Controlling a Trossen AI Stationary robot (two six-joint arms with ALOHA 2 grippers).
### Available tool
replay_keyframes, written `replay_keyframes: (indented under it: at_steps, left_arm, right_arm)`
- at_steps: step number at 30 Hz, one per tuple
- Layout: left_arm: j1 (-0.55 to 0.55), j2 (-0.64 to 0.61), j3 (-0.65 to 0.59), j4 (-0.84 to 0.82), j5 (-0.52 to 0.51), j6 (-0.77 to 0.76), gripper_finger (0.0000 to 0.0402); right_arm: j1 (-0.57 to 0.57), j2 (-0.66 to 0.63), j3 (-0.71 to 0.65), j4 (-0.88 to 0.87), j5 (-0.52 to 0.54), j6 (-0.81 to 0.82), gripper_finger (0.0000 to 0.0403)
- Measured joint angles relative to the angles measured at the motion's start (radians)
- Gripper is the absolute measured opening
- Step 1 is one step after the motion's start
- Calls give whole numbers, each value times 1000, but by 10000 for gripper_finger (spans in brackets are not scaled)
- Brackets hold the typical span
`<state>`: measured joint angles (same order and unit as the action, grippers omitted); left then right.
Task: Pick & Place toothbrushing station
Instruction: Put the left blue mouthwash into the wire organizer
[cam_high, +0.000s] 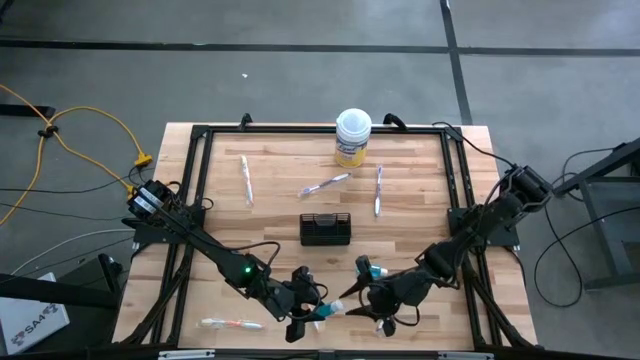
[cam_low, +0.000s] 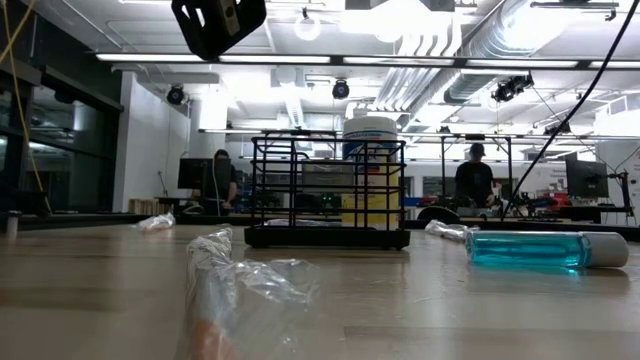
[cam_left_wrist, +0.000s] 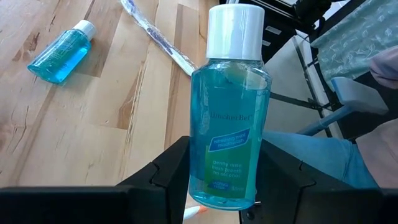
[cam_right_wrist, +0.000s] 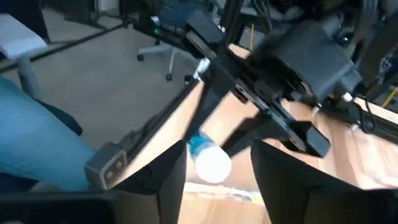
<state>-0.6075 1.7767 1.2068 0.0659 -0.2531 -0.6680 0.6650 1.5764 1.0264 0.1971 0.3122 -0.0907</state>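
Left gripper (cam_high: 305, 322) raised near the bench's (cam_high: 270, 200) front edge, fingers (cam_left_wrist: 171, 180) clamped on a teal white-capped bottle (cam_left_wrist: 231, 112). Right gripper (cam_high: 378, 312) just beside it, fingers (cam_right_wrist: 171, 171) parted around the bottle's white cap, not closed on it. Second teal bottle (cam_high: 367, 267) lying flat near the right gripper. Black wire holder (cam_high: 326, 229) upright mid-bench, nothing visibly inside. Wrapped toothbrushes scattered: three (cam_high: 245, 180) behind the holder, one (cam_high: 232, 323) at the front left. Yellow tub (cam_high: 353, 138) at the back edge.
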Motion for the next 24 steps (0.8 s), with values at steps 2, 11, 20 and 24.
replay_keyframes:
  at_steps: [2, 11, 20, 24]
  left_arm:
    - [0, 0, 0, 0, 0, 0, 143]
    - [-13, 0, 0, -2, 39, 12, 143]
    - [-12, 0, 0, -2, 39, 13, 143]
    - [-12, 0, 0, -2, 39, 13, 143]
  right_arm:
    - [4, 0, 0, 0, -2, 23, 193]
    - [-5, 0, 0, -9, -19, 96, 211]
    - [-19, 70, -1, 43, -52, 87, 212]
    - [-24, 69, -1, 54, -54, 87, 211]
